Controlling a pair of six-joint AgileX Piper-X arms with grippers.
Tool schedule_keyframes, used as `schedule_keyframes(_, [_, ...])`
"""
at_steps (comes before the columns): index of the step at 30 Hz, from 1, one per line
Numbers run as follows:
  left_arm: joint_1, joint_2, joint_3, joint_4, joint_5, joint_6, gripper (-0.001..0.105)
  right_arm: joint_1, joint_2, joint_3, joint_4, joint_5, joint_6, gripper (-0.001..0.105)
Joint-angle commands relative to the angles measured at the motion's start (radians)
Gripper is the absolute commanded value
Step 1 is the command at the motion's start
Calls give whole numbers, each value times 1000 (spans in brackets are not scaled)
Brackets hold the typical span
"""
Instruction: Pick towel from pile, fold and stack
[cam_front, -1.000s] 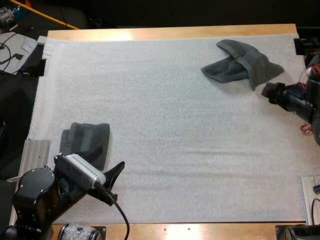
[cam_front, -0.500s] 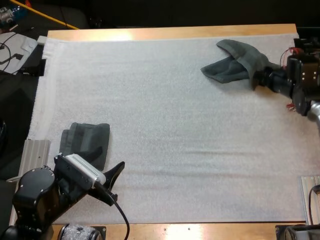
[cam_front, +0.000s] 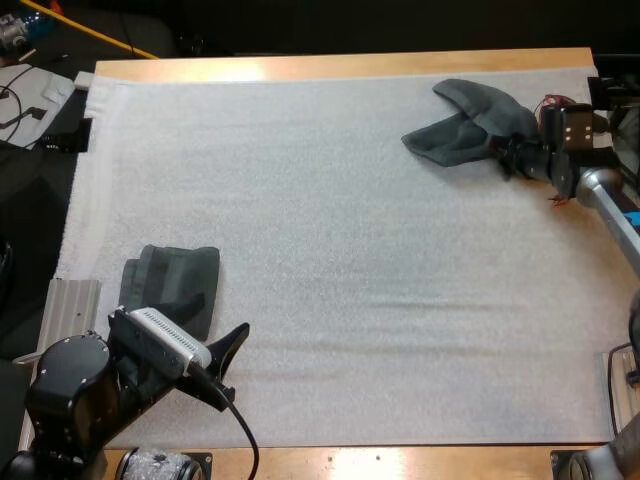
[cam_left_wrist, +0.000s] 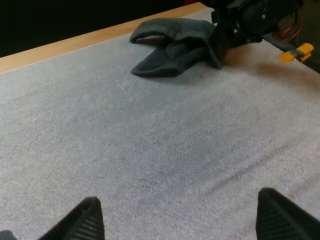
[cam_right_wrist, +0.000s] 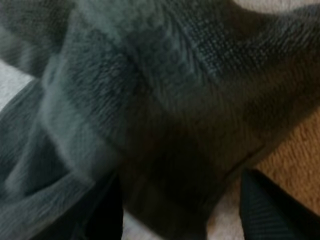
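Grey-green crumpled towel (cam_front: 468, 130) at right hand (cam_front: 509, 156)

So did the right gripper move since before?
Yes. The right gripper went farther away and leftward, from beside the crumpled towel's near right corner onto its right edge.

A robotics lab is indicated: a wooden table (cam_front: 340, 65) is covered by a white mat (cam_front: 330, 260), a robot arm (cam_front: 70, 395) is mounted at seven o'clock, and loose wires (cam_front: 12, 100) are seen at ten o'clock.
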Motion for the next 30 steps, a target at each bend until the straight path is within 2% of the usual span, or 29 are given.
schedule_keyframes(1, [-5,8,-6,-12,8,-14,62,3,49,-18,-51,5,22,51])
schedule_keyframes(5, [-5,8,-5,-10,12,-15,62,5,94,-19,-96,3,71,50])
schedule_keyframes(11, [-3,5,-5,-4,8,-14,62,-1,109,-23,-71,-23,51,47])
schedule_keyframes(12, [-3,5,-5,-5,10,-14,62,0,111,-23,-70,-28,54,42])
schedule_keyframes(17, [-3,6,-6,-5,10,-13,62,1,109,-24,-60,-53,59,3])
schedule_keyframes(18, [-3,6,-7,-5,10,-13,62,1,107,-24,-56,-58,57,1])
schedule_keyframes(23, [-3,6,-6,-2,10,-12,62,5,58,-24,-30,-52,14,0])
schedule_keyframes(30, [-4,6,-6,-2,10,-12,62,35,-114,-25,22,-34,-142,0])
